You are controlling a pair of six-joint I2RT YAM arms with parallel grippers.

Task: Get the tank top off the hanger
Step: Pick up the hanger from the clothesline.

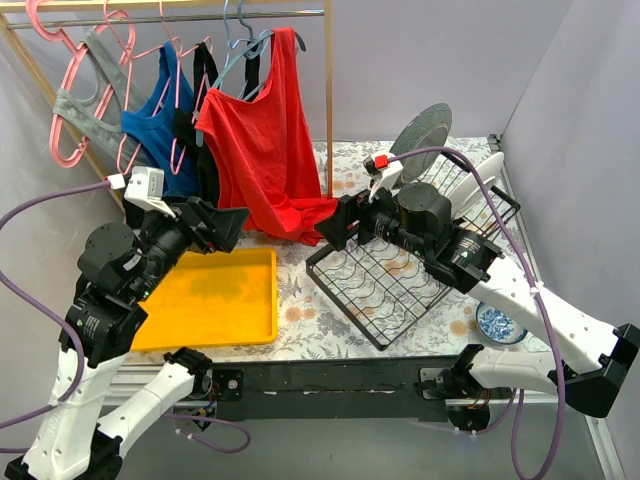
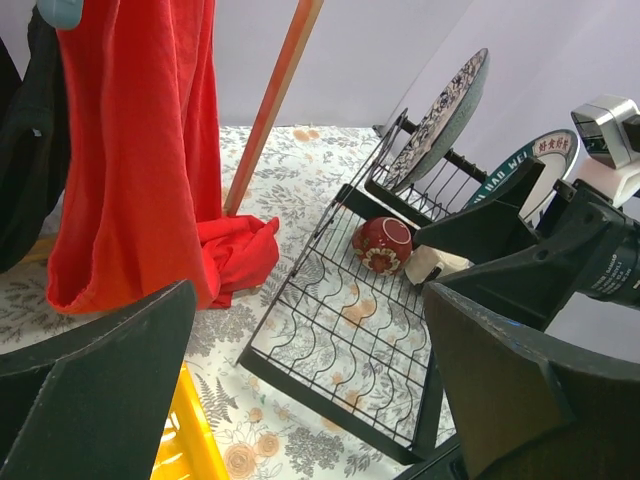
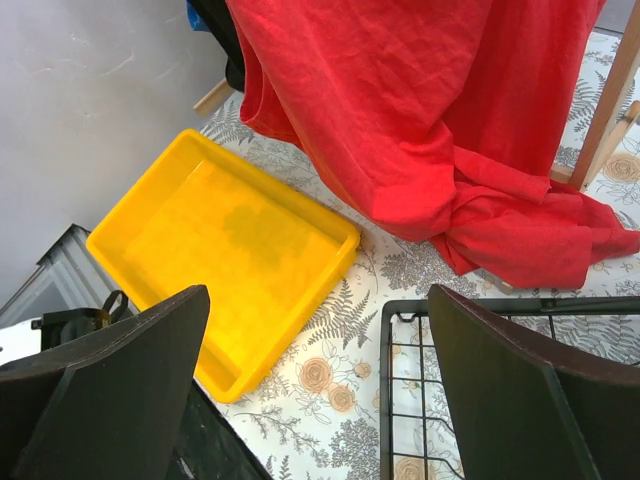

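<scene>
I see both arms reaching toward the clothes rack. The left gripper [image 1: 230,226] has its jaws spread wide with nothing between them, and the right gripper [image 1: 333,224] is just as open and empty.

A yellow tray [image 1: 215,300] lies flat under the left arm. A black wire dish rack [image 1: 385,285] sits tilted beneath the right arm. It holds a grey plate [image 1: 420,130] on edge and a small red bowl [image 2: 382,243].

The rack's wooden post [image 1: 328,100] stands just beside the red cloth on the right. A black garment [image 1: 205,80] and a blue tank top [image 1: 155,120] crowd it on the left.

The red tank top [image 1: 262,150] hangs from a light blue hanger [image 1: 240,45] on the metal rail [image 1: 250,15], between my two grippers. It is creased, and its hem is bunched on the flowered tablecloth near the post's foot.
</scene>
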